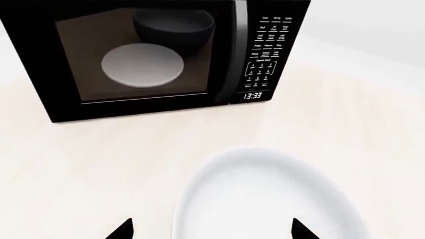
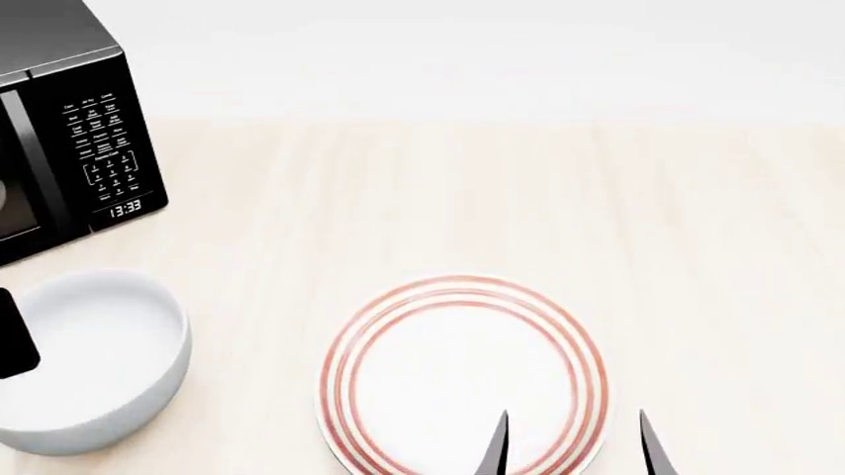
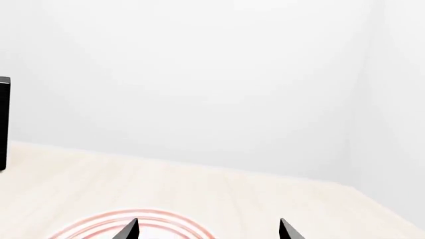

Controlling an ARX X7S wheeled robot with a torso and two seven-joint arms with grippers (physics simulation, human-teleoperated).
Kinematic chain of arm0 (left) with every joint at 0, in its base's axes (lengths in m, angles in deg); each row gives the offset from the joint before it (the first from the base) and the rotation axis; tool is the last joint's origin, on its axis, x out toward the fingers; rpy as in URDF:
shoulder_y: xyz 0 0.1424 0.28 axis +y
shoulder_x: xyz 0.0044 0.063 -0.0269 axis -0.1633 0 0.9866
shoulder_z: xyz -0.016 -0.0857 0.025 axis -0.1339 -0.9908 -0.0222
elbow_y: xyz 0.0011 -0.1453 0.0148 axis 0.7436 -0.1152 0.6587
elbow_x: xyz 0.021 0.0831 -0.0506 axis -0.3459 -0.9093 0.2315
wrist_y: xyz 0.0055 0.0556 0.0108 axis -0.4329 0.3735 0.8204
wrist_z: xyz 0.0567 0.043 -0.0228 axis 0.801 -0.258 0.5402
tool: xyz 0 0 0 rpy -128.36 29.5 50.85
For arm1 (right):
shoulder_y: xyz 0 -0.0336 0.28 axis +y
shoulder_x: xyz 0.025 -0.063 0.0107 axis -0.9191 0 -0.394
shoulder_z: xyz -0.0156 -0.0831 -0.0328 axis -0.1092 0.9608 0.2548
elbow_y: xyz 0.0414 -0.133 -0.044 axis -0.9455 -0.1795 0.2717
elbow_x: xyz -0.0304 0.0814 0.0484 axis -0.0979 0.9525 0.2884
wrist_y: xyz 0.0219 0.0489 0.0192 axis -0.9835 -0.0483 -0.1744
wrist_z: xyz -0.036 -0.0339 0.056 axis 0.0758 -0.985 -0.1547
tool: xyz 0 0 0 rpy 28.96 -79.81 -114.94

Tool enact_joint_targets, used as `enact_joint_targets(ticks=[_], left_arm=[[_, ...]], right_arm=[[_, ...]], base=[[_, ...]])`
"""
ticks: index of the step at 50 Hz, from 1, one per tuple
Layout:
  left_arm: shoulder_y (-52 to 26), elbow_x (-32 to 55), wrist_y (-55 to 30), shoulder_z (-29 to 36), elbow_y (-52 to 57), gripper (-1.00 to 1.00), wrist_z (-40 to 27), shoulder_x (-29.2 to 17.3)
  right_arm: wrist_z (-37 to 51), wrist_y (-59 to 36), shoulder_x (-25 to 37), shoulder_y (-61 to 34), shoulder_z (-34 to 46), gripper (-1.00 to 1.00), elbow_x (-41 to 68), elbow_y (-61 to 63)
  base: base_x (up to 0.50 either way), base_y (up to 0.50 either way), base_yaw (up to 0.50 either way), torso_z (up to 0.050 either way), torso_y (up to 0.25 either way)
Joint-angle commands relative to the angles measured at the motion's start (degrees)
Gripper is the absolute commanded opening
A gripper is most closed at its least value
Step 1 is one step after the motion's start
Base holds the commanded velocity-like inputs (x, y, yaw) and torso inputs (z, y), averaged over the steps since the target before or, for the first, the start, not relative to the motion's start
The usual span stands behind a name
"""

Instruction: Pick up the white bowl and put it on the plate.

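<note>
The white bowl (image 2: 93, 356) stands on the light wooden table at the near left, just in front of the microwave. In the left wrist view the bowl (image 1: 265, 199) lies right under my left gripper (image 1: 212, 231). That gripper is open, with one fingertip outside the bowl's wall and the other over its inside. In the head view only one of its black fingers (image 2: 16, 336) shows, at the left edge over the bowl. The red-ringed plate (image 2: 462, 376) lies to the right of the bowl and is empty. My right gripper (image 2: 573, 450) is open and empty above the plate's near right part (image 3: 86, 226).
A black microwave (image 2: 79, 158) with its door shut stands at the far left; its clock reads 13:33. Through its window (image 1: 143, 55) I see a pale dish and a dark bowl. A white wall runs behind the table (image 2: 528, 198).
</note>
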Motion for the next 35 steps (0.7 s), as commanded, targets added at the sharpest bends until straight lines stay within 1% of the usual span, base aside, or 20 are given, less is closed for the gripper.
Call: enact_joint_targets(ticks=[1, 12, 15, 21, 30, 35], left_arm=[[0.3, 0.0, 1.1, 0.1, -1.2, 1.00, -0.3, 0.0], [0.4, -0.2, 3.3, 0.6, -3.9, 1.00, -0.4, -0.1], [-0.4, -0.5, 5.6, 0.9, -7.1, 1.00, -0.3, -0.4], [-0.8, -0.7, 7.7, 1.1, -9.6, 1.00, -0.3, -0.6], [-0.7, -0.9, 9.5, 1.1, -11.6, 1.00, -0.5, -0.4], [-0.2, -0.7, 8.8, 1.1, -10.2, 1.00, -0.8, -0.3]], right_arm=[[0.4, -0.1, 0.3, 0.1, 0.3, 1.00, 0.3, 0.1], [0.7, -0.2, 0.6, 0.0, 0.6, 1.00, 0.3, 0.2], [0.8, 0.0, 0.7, 0.3, 0.6, 1.00, 0.5, 0.2], [1.0, 0.1, 0.8, 0.1, 0.7, 1.00, 0.5, 0.1], [1.2, 0.6, 1.1, 0.1, 0.9, 1.00, 0.8, -0.2], [1.3, 0.5, 1.2, 0.1, 1.1, 1.00, 0.8, 0.0]], base=[[0.00, 0.00, 0.00, 0.000, 0.000], [0.00, 0.00, 0.00, 0.000, 0.000], [0.00, 0.00, 0.00, 0.000, 0.000], [0.00, 0.00, 0.00, 0.000, 0.000], [0.00, 0.00, 0.00, 0.000, 0.000], [0.00, 0.00, 0.00, 0.000, 0.000]])
